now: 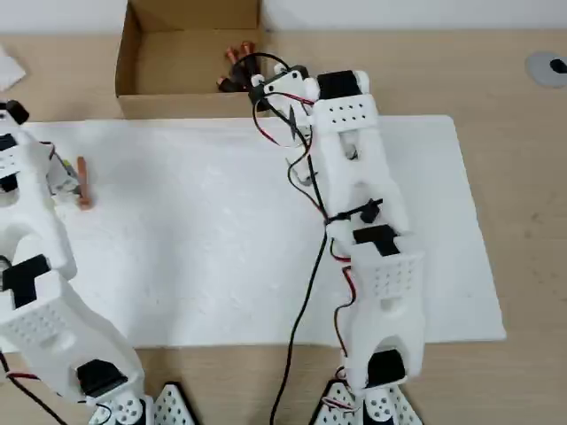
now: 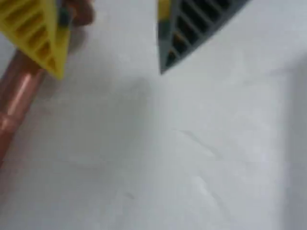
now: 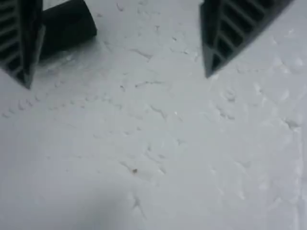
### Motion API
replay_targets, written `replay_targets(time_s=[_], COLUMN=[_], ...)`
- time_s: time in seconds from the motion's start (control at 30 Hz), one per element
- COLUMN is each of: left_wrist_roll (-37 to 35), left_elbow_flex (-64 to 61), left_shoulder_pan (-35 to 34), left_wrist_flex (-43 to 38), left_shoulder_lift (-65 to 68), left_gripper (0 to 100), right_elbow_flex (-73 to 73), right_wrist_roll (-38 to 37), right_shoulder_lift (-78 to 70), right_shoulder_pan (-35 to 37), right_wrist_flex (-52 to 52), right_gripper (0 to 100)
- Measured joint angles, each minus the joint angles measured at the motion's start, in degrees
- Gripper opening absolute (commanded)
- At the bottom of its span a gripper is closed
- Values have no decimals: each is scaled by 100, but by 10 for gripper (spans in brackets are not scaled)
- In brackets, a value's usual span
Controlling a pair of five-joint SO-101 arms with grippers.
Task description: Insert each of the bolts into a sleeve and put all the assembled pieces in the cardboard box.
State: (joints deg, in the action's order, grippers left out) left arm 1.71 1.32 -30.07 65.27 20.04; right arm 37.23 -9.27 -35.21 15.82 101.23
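Copper bolt point(image 2: 21, 93) lies just beside one finger of the wide-spread left hand point(image 2: 109, 74).

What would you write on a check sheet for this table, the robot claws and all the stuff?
Surface: white foam mat on a wooden table.
Job's things: copper pieces in the cardboard box; lone copper piece on the mat beside the left gripper.
Clutter: white scrap at the table's edge.
Grippers: left open; right gripper open over the mat.
Cables: black and red wires along the right arm.
Surroundings: grey disc at the table's far corner.
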Motion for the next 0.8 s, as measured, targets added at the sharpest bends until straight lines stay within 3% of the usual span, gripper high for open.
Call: replay_targets(time_s=[0.43, 0.67, 0.8], left_wrist_roll=[0, -167, 448], left_elbow_flex=[1064, 1169, 1345], left_shoulder_pan=[185, 976, 1468], left_wrist_flex=[870, 888, 738], left_shoulder_lift=[0, 0, 0], left_gripper=[143, 146, 147], right_elbow_flex=[-9, -26, -26], right_wrist_roll=[0, 0, 0], right_shoulder_lift=[0, 0, 0], right_shoulder_pan=[0, 0, 0], right_wrist_flex=[0, 0, 0], right_gripper=[267, 267, 267])
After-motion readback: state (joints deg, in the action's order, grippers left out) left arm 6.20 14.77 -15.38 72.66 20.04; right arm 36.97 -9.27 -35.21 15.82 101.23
